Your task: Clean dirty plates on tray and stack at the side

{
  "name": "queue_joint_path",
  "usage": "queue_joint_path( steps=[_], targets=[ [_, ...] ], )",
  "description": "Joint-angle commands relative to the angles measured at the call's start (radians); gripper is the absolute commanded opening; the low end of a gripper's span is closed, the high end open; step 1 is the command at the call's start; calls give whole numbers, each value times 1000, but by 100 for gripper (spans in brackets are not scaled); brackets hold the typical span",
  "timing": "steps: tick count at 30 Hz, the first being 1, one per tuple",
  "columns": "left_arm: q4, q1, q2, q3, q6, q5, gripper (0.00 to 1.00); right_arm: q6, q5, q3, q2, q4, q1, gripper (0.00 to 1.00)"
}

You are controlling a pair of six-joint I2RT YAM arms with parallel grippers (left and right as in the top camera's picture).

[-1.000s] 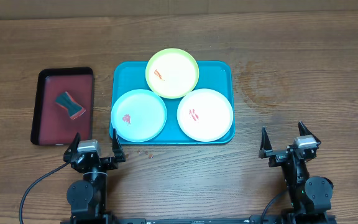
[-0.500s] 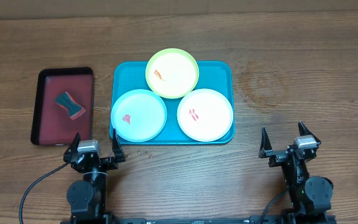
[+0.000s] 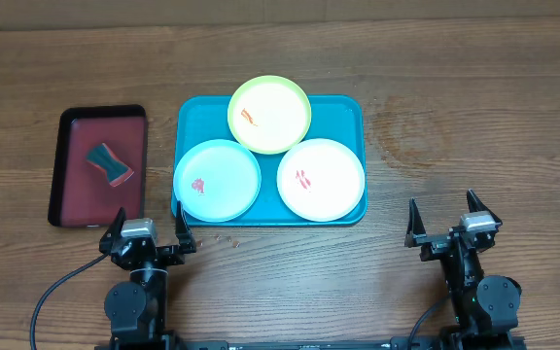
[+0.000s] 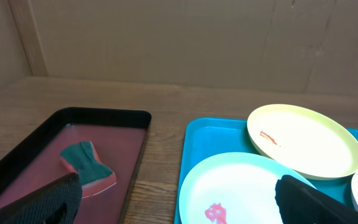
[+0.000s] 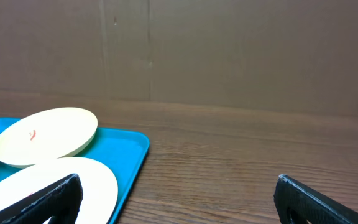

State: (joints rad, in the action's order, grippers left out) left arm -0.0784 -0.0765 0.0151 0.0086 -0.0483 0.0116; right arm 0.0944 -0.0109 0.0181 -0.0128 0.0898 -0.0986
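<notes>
Three plates lie on the turquoise tray: a yellow-green plate at the back, a light blue plate front left, a white plate front right. Each carries a small red smear. My left gripper stands open near the table's front edge, just below the tray's left corner, holding nothing. My right gripper stands open at the front right, to the right of the tray, also with nothing in it. The left wrist view shows the light blue plate and yellow-green plate; the right wrist view shows the white plate.
A dark red, black-rimmed tray lies left of the turquoise one with a green-and-red sponge in it. A few small crumbs lie on the wood below the turquoise tray. Bare table stretches to the right of the tray.
</notes>
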Motion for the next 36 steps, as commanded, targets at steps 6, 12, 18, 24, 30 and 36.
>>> queue_joint_path(
  steps=[6, 12, 18, 24, 30, 36],
  targets=[
    [1, -2, -10, -4, 19, -5, 100, 5, 10, -10, 8, -6, 5, 100],
    [33, -2, -10, -3, -128, -185, 100, 5, 10, -10, 8, -6, 5, 100],
    [116, -2, -10, -3, -622, -592, 100, 5, 10, -10, 8, -6, 5, 100],
    [462, -2, -10, 0, -638, -637, 100, 5, 10, -10, 8, -6, 5, 100],
    [414, -2, 4, 163, -457, -468, 100, 5, 10, -10, 8, -6, 5, 100],
    [-64, -2, 218, 576, -242, -179, 100, 5, 10, -10, 8, -6, 5, 100]
  ],
)
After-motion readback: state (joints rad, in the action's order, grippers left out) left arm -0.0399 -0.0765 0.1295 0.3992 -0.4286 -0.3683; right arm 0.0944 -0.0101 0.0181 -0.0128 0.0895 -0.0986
